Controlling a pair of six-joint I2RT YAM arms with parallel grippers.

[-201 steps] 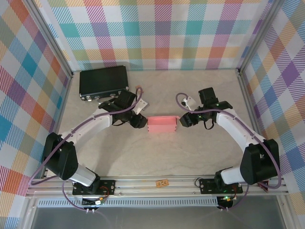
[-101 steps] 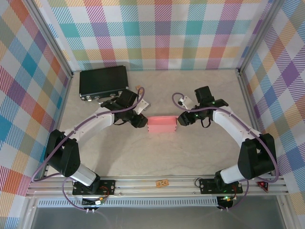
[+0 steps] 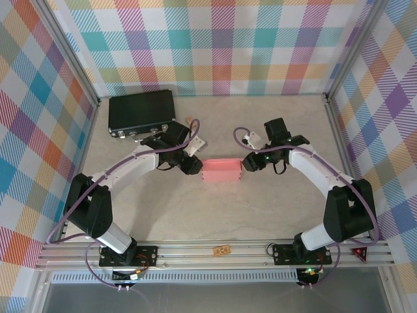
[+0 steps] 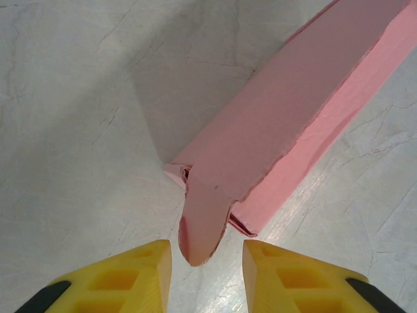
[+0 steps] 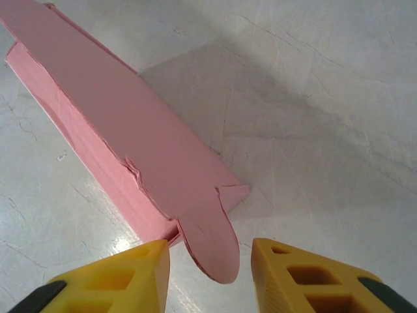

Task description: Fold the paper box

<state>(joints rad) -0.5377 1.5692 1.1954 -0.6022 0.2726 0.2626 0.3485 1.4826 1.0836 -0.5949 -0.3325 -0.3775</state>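
Jaws narrower: left gripper (image 4: 207, 246), right gripper (image 5: 210, 244) part-open, empty, astride end tabs of paper box (image 3: 222, 171).

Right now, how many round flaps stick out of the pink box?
2. One flap at the paper box's left end, by the left gripper; one flap at its right end, by the right gripper. Others may be tucked inside.
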